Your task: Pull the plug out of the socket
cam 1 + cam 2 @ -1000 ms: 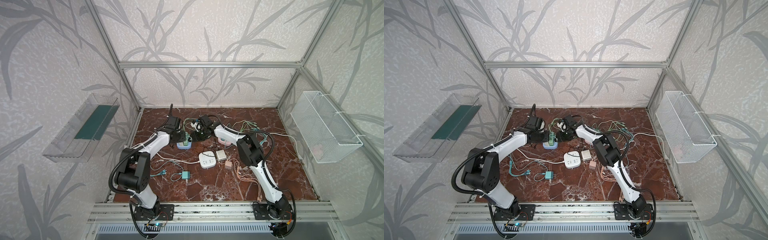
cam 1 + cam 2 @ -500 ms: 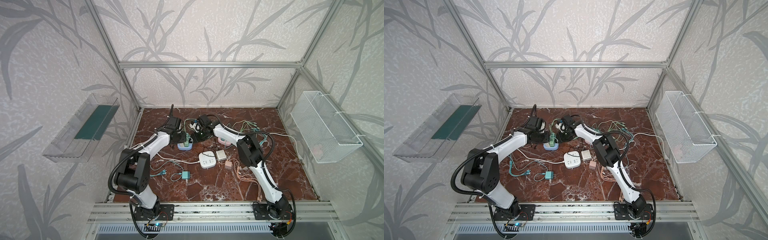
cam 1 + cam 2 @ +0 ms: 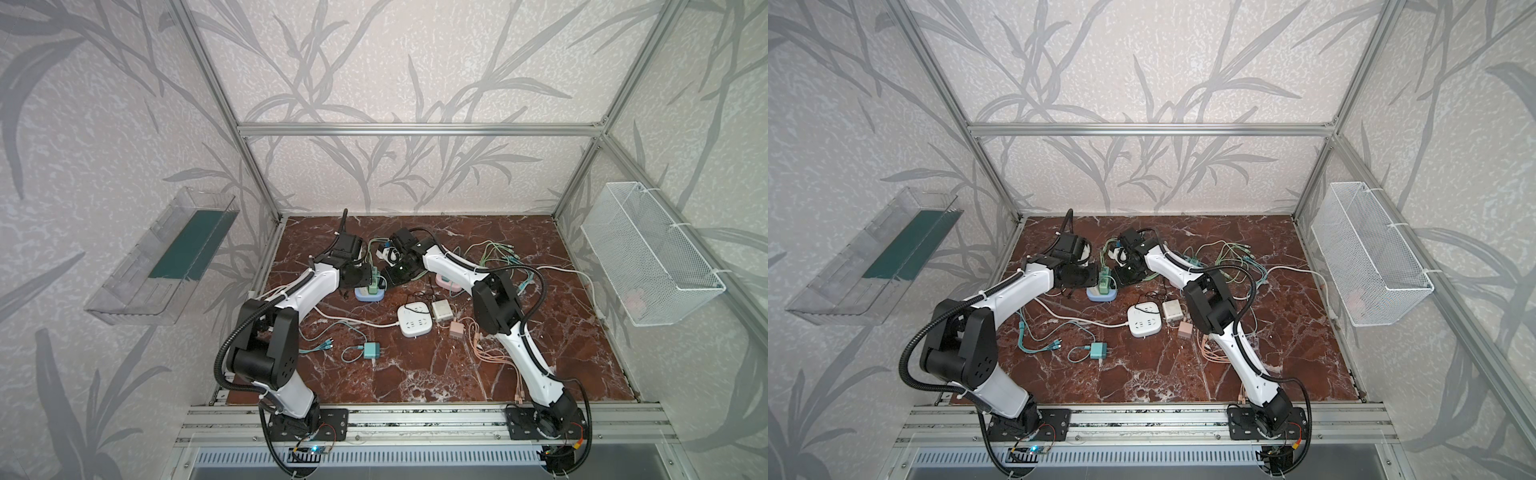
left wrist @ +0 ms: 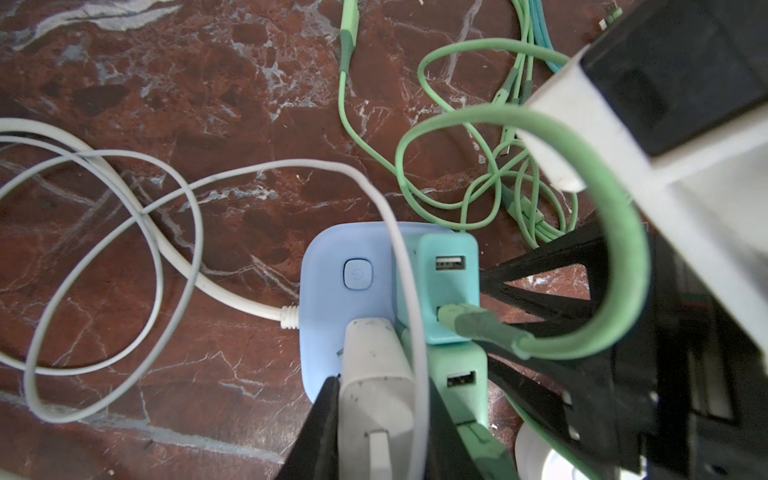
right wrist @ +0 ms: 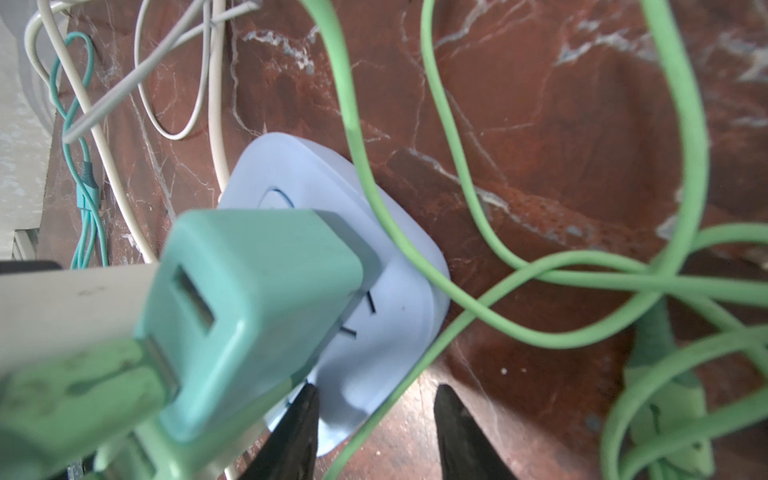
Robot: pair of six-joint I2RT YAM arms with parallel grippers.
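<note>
A light blue socket (image 3: 369,294) (image 3: 1100,294) lies on the marble floor at the back left. In the left wrist view the socket (image 4: 332,299) carries a white plug (image 4: 376,370), a teal plug (image 4: 440,291) and a green plug (image 4: 457,382). My left gripper (image 4: 380,386) (image 3: 365,277) is shut on the white plug, one finger on each side. My right gripper (image 5: 376,390) (image 3: 388,279) stands open at the socket's edge (image 5: 386,291). One finger sits at the socket's corner, under the teal plug (image 5: 257,299). The other rests apart over the floor, with a green cable (image 5: 374,415) between them.
A white power strip (image 3: 413,321), a white adapter (image 3: 441,309), a pink adapter (image 3: 456,330) and a teal charger (image 3: 371,351) lie mid-floor. Tangled green cables (image 3: 498,257) spread at the back right. A wire basket (image 3: 648,257) and a clear tray (image 3: 166,257) hang on the walls.
My right gripper has edged a little left, closer to the socket. The left gripper stays on the white plug.
</note>
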